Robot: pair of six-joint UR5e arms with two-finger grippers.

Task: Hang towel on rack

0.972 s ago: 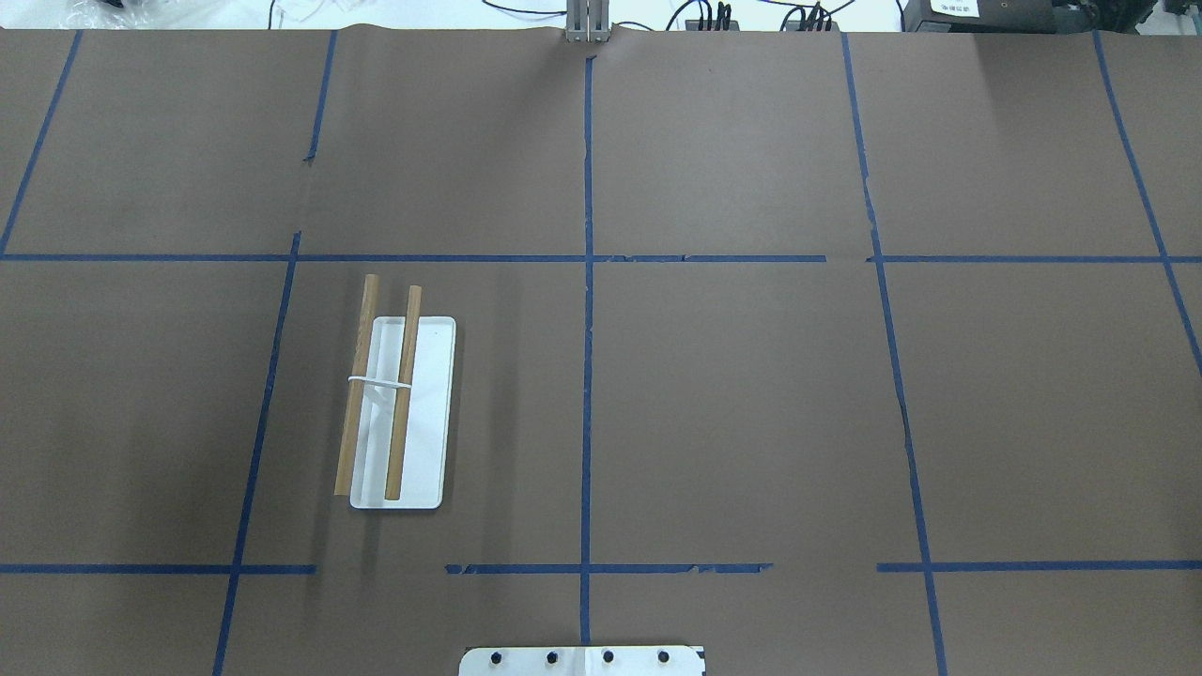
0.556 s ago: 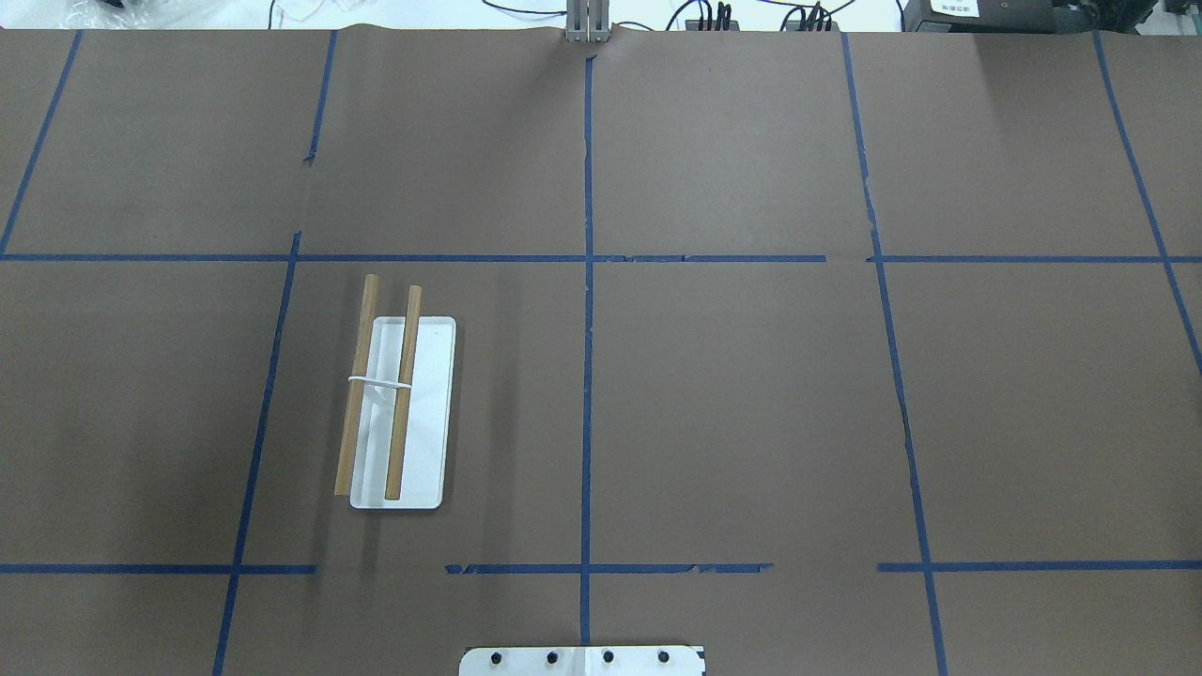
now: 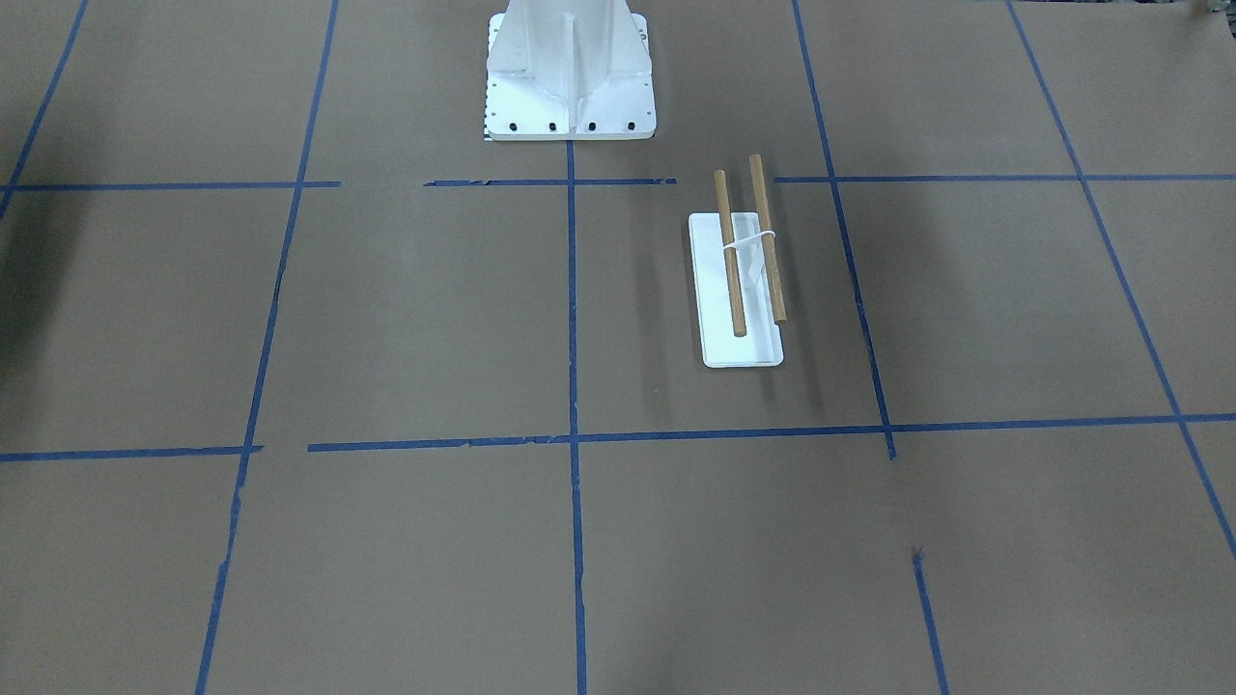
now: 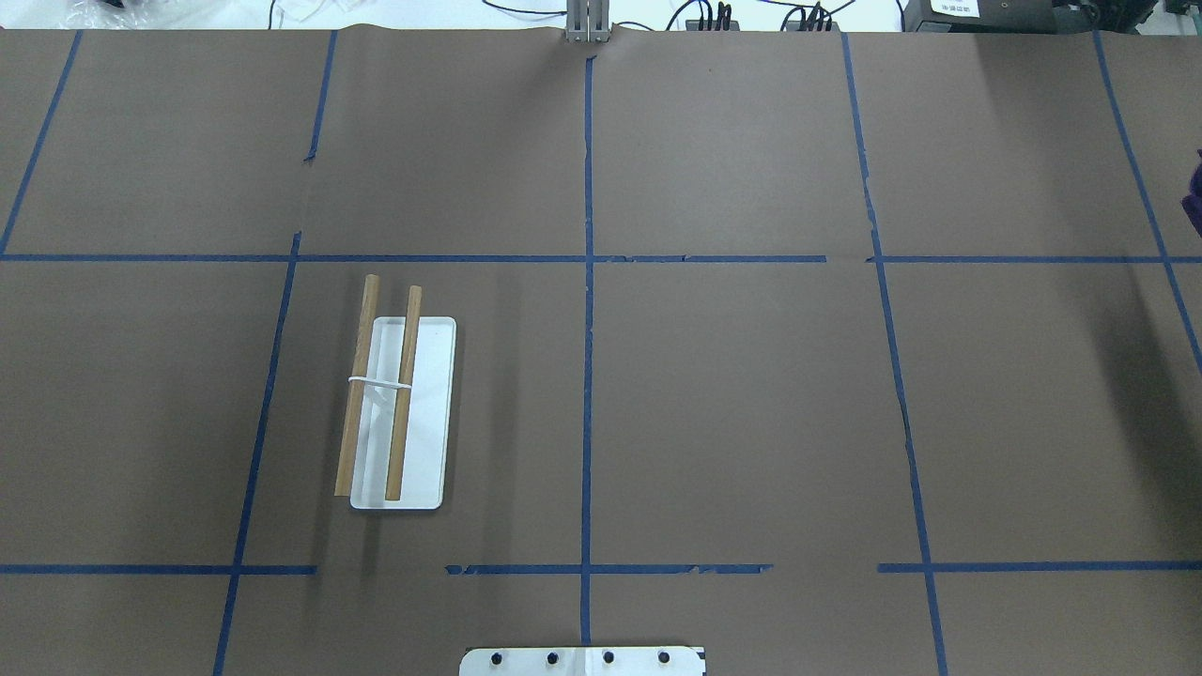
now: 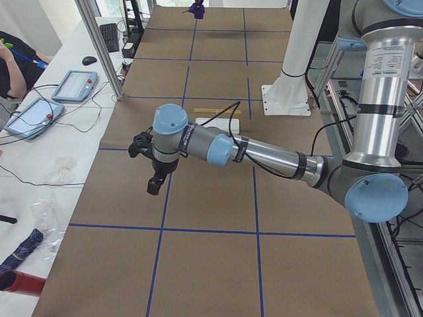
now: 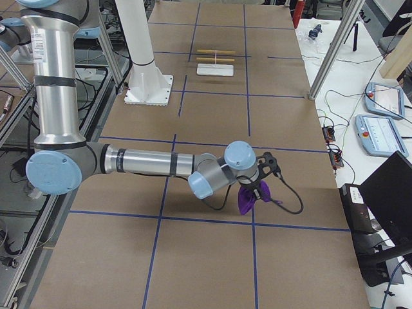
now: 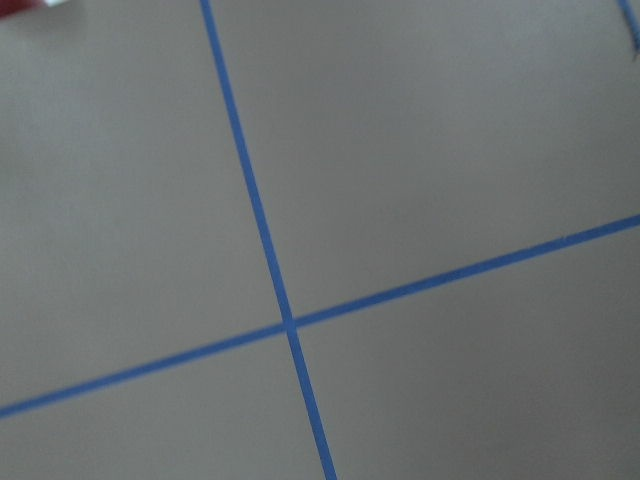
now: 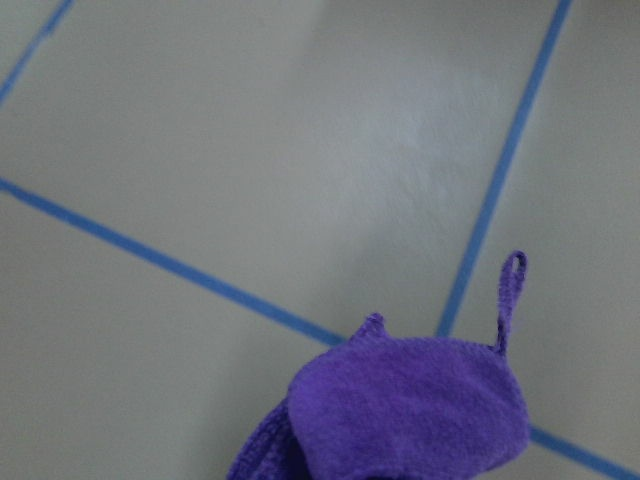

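Observation:
The rack point(image 4: 402, 413) lies on the table's left half: a flat white base with two wooden rods and a thin white bracket. It also shows in the front view point(image 3: 748, 347). The purple towel point(image 8: 410, 410) hangs bunched at the bottom of the right wrist view, above the table. In the right side view it hangs under my right gripper point(image 6: 264, 177), far from the rack. A bit of towel point(image 4: 1194, 202) shows at the overhead view's right edge. My left gripper point(image 5: 153, 185) hovers over bare paper; I cannot tell whether it is open or shut.
Brown paper with blue tape lines covers the table point(image 4: 732, 404). The robot's white pedestal point(image 3: 570, 77) stands at the near middle edge. Tablets and cables point(image 6: 383, 122) lie on side benches. A person point(image 5: 13, 59) sits at the left side view's edge.
A bit of purple towel has come into the overhead view at the right edge, and a shadow has spread below it. The rack has not moved.

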